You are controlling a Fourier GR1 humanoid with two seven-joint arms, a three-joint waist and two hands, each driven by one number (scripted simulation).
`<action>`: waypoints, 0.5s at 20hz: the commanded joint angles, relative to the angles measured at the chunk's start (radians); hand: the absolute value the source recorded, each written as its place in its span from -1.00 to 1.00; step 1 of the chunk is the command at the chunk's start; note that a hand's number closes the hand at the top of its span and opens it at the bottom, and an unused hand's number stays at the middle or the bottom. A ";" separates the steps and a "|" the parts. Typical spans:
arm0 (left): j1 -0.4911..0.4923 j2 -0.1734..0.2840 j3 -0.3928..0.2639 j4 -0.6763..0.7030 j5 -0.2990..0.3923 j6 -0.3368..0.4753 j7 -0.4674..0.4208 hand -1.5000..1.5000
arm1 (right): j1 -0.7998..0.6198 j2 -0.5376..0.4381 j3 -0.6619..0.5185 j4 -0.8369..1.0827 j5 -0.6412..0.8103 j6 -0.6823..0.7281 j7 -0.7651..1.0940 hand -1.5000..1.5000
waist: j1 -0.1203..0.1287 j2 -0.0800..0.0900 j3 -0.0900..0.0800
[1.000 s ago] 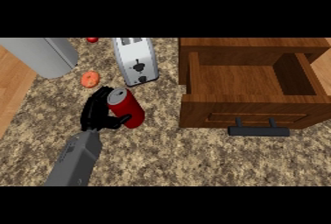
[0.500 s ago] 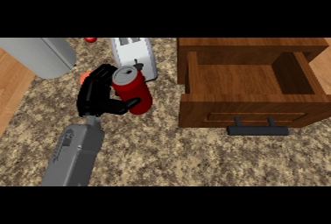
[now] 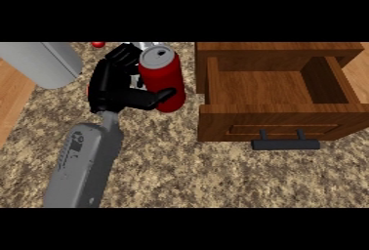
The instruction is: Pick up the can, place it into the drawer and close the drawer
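So the left hand (image 3: pixel 115 93) has its fingers curled round the red can (image 3: pixel 161 78) above the bench, but the open drawer (image 3: pixel 274 90) has nothing inside and needs closing later.

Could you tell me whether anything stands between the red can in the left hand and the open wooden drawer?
Nothing visible does. The left hand holds the red metal can left of the open wooden drawer; only the drawer's own left wall lies between them, and the can must clear it.
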 commanded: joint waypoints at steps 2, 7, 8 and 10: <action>-0.109 -0.007 -0.080 0.029 -0.012 0.115 0.030 1.00 | -0.023 0.013 0.050 -0.025 0.043 -0.039 0.001 -1.00 | -0.006 0.002 0.000; -0.235 -0.007 -0.088 0.075 -0.002 0.167 0.095 1.00 | -0.098 -0.014 0.049 -0.042 0.036 -0.084 0.087 -1.00 | -0.002 0.003 0.000; -0.262 -0.007 -0.057 0.175 0.010 0.155 0.017 1.00 | 0.022 0.013 0.030 -0.016 -0.005 -0.006 -0.003 -1.00 | -0.016 0.003 0.000; -0.344 -0.007 -0.140 0.159 0.005 0.282 0.097 1.00 | -0.059 0.012 0.045 0.003 0.058 -0.027 0.018 -1.00 | -0.010 0.003 0.000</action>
